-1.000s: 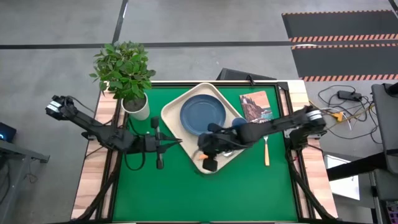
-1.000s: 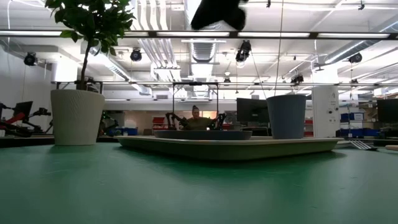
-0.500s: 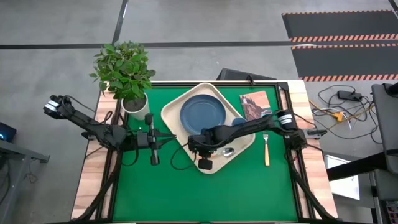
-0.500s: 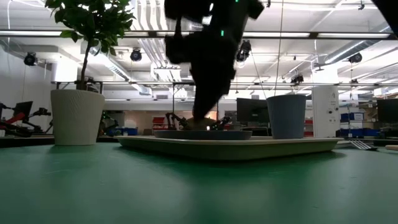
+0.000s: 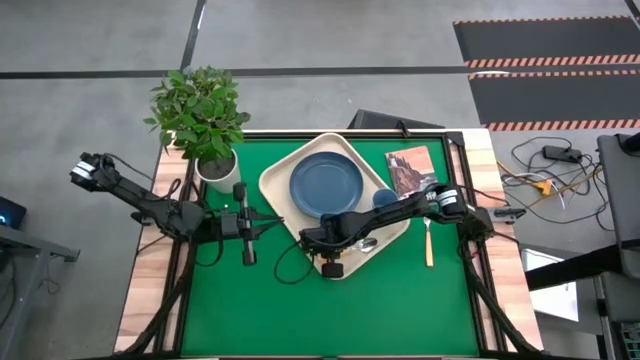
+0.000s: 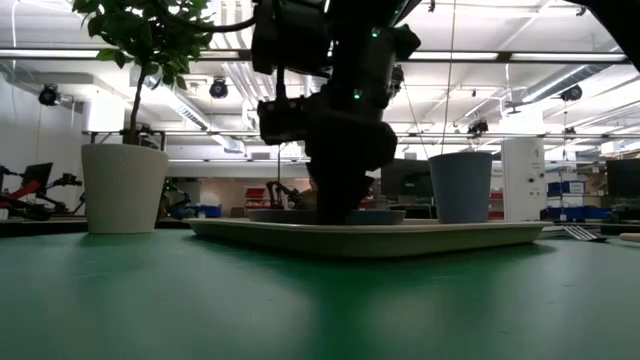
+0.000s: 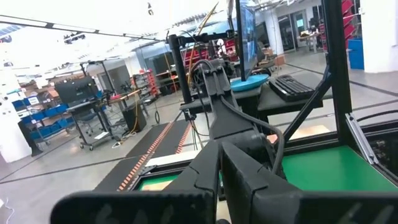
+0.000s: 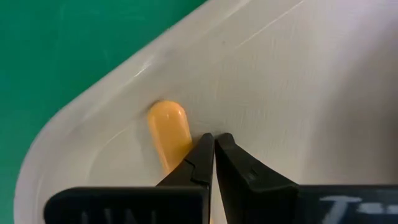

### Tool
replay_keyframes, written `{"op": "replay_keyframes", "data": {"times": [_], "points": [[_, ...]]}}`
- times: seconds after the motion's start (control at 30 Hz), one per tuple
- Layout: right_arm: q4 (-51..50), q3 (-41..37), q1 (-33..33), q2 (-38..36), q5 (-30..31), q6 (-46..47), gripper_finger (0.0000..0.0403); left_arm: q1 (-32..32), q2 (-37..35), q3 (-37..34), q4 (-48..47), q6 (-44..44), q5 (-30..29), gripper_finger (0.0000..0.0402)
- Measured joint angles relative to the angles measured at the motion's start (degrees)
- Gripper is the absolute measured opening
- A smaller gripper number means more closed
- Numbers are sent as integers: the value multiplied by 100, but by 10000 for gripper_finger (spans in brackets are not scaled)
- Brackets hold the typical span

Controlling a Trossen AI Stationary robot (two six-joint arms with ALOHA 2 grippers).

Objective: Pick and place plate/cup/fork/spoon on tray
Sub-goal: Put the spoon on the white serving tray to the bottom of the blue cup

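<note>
Right gripper: the right gripper is down over the near-left corner of the tray, inside the rim; in its wrist view the two dark fingers are pressed together, tips meeting just beside the orange handle of the spoon; holding nothing
Left gripper: the left gripper hangs over the green mat left of the tray, well apart from it; fingers closed against each other in its wrist view, holding nothing
Spoon: lies on the tray floor near its near edge; the silver bowl shows just right of the right gripper, the handle runs under the gripper toward the tray's near-left corner; handle tip rests beside the curved rim
Plate: the blue plate lies flat in the middle of the tray, toward its far side
Cup: the blue cup stands upright on the tray's right part, just beside the plate; partly hidden by the right arm from above; clear in the low view
Fork: the fork lies on the mat off the tray's right edge, tines toward the far side, handle toward the near edge of the desk
Tray: sits turned on the mat, one corner pointing to the near edge
Others: a potted plant in a white pot at the far-left corner; a brown-covered book on the mat right of the tray, near the far edge
</note>
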Motion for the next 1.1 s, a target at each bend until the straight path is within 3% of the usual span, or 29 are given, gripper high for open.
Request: {"op": "replay_keyframes", "data": {"times": [0.9, 1.1], "points": [[-364, -30, 565, -297, -54, -76, 8, 4, 0, -2, -2, 20, -2, 0], [-74, -36, 612, -297, 577, 176, 8, 4, 0, -2, -2, 20, -2, 0]]}}
